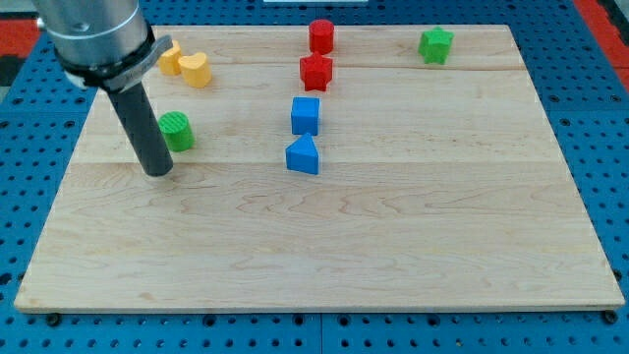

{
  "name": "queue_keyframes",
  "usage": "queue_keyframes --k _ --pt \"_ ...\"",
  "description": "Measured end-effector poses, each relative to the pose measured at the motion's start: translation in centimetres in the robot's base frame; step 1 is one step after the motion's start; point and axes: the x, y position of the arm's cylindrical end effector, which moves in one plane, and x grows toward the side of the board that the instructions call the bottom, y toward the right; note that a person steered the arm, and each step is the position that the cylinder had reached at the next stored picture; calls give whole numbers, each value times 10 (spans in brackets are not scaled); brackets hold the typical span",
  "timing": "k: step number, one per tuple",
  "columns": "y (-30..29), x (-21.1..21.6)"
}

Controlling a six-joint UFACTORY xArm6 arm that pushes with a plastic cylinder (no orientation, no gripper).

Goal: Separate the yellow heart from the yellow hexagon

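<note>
The yellow heart (196, 69) lies near the board's top left corner. The yellow hexagon (172, 59) touches its left side and is partly hidden behind the arm. My tip (157, 173) rests on the board at the view's left, well below both yellow blocks. It stands just left of and slightly below the green cylinder (177, 131).
A red cylinder (321, 36) and a red star (316, 72) sit at the top middle. A blue cube (306, 115) and a blue triangular block (304, 155) lie below them. A green star (435, 45) is at the top right. The wooden board (393, 246) lies on a blue pegboard.
</note>
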Motion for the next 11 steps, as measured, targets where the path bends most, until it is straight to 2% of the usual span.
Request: queue_keyframes --k 2,3,4,5,6,7,9,10,11 --pt "90 -52" --pt "56 -101" --pt "59 -138" --pt "66 -204" --pt "52 -252" --pt "5 -240" --pt "3 -151" --pt "15 -149" --pt "15 -176"
